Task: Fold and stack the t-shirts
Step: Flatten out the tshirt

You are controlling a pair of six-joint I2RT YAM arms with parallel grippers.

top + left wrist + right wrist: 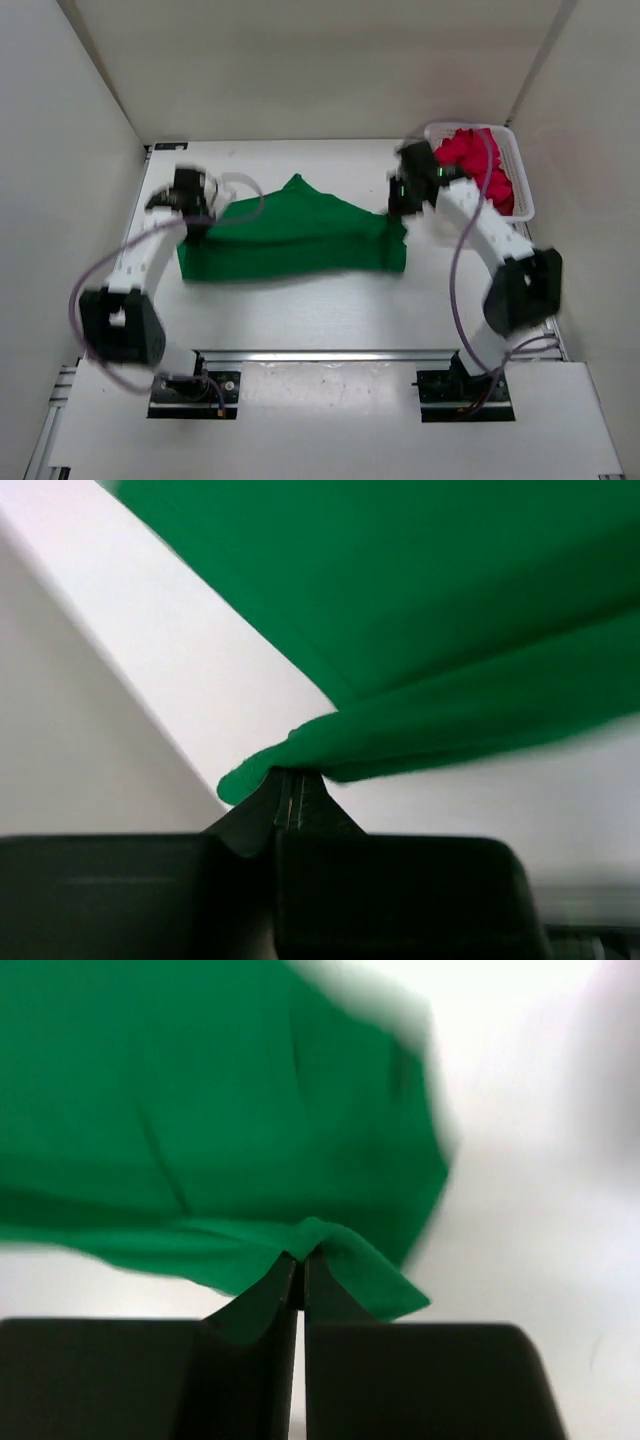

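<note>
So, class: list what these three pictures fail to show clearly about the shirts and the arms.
- Top view: red shirts bunched in the basket, a cable crossing them; their number is unclear.
- Top view: collar and sleeves of the green shirt lost in folds; both wrist views cut it off at their edges.
- Top view: left end effector motion-blurred.

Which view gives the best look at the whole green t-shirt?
The top external view: the green t-shirt appears nearly whole, held at both ends. The left wrist view shows only an edge pinched in the left gripper; the right wrist view, a fold pinched in the right gripper.
</note>
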